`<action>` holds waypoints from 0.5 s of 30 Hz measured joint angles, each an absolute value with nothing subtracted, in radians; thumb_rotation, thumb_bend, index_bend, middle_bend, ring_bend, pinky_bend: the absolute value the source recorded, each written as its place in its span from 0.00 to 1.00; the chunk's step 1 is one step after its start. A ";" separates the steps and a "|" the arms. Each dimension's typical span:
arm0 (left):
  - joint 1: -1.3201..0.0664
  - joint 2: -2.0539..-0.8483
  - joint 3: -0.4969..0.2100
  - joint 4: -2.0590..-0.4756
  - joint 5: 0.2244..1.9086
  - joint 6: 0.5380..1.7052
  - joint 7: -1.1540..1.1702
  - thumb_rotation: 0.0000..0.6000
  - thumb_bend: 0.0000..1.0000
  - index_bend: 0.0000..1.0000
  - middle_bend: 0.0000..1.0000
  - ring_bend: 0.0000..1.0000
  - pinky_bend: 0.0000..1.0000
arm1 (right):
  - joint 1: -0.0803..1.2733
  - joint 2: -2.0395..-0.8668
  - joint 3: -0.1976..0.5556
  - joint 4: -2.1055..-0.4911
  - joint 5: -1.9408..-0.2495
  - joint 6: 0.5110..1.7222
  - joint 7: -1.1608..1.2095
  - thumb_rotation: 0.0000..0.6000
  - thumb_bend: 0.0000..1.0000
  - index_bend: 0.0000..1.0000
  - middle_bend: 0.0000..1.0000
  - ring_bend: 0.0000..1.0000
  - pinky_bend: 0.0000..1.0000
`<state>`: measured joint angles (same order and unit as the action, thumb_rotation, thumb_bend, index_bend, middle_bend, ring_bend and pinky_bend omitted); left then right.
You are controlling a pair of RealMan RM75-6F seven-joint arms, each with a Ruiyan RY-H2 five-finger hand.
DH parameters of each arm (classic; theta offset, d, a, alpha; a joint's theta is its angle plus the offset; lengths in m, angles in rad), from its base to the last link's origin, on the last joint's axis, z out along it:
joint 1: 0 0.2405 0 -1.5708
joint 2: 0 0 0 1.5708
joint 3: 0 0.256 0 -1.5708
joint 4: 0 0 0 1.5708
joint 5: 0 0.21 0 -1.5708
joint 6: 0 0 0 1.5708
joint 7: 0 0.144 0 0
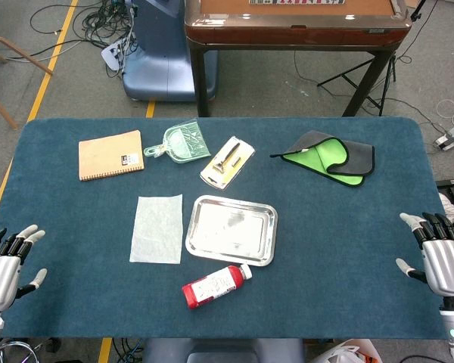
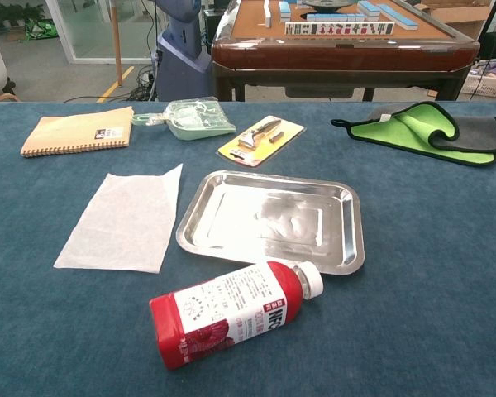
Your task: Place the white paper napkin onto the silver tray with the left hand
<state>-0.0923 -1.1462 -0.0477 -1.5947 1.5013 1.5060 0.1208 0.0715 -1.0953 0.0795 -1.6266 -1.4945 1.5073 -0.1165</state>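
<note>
My left hand (image 1: pixel 7 261) is cut by the head view's left edge, so only the fingers (image 1: pixel 19 238) and part of the palm show; my right hand (image 1: pixel 439 257) runs off the right edge the same way. The chest view shows neither hand. Far to the left of my right fingertips, the packaged tool (image 1: pixel 228 161) is too small to identify, perhaps a peeler.

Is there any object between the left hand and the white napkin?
No. In the head view, only bare blue table cover lies between the left hand and the white napkin.
</note>
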 measured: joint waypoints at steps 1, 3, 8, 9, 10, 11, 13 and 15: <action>-0.093 -1.147 -0.046 -1.593 1.505 1.505 0.115 1.00 0.25 0.22 0.17 0.17 0.04 | 0.070 -1.094 0.081 -1.628 -1.494 1.513 -0.118 1.00 0.05 0.20 0.26 0.14 0.14; -0.095 -1.147 -0.043 -1.590 1.511 1.502 0.105 1.00 0.25 0.22 0.17 0.17 0.04 | 0.066 -1.090 0.084 -1.631 -1.494 1.523 -0.119 1.00 0.05 0.20 0.26 0.14 0.14; -0.106 -1.146 -0.039 -1.583 1.531 1.492 0.084 1.00 0.25 0.22 0.17 0.17 0.04 | 0.059 -1.074 0.093 -1.641 -1.493 1.543 -0.126 1.00 0.05 0.20 0.26 0.14 0.14; -0.109 -1.145 -0.038 -1.582 1.536 1.489 0.079 1.00 0.25 0.22 0.17 0.17 0.04 | 0.058 -1.068 0.096 -1.644 -1.493 1.548 -0.128 1.00 0.05 0.20 0.26 0.14 0.14; -0.113 -1.144 -0.037 -1.582 1.542 1.485 0.070 1.00 0.25 0.23 0.17 0.17 0.04 | 0.058 -1.064 0.099 -1.647 -1.493 1.552 -0.130 1.00 0.05 0.20 0.26 0.14 0.14; -0.118 -1.143 -0.037 -1.582 1.547 1.481 0.062 1.00 0.25 0.23 0.17 0.17 0.04 | 0.057 -1.059 0.102 -1.652 -1.493 1.556 -0.133 1.00 0.05 0.20 0.26 0.14 0.14; -0.132 -1.140 -0.035 -1.581 1.560 1.466 0.042 1.00 0.25 0.23 0.17 0.17 0.04 | 0.058 -1.050 0.106 -1.660 -1.493 1.558 -0.137 1.00 0.05 0.20 0.26 0.14 0.14; -0.149 -1.138 -0.034 -1.578 1.573 1.447 0.026 1.00 0.25 0.24 0.17 0.17 0.04 | 0.059 -1.040 0.107 -1.669 -1.493 1.556 -0.142 1.00 0.05 0.20 0.26 0.14 0.14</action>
<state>-0.1486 -1.1378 -0.0342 -1.5784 1.5733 1.4474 0.0265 0.0593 -1.0401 0.1074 -1.6686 -1.4932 1.5559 -0.1421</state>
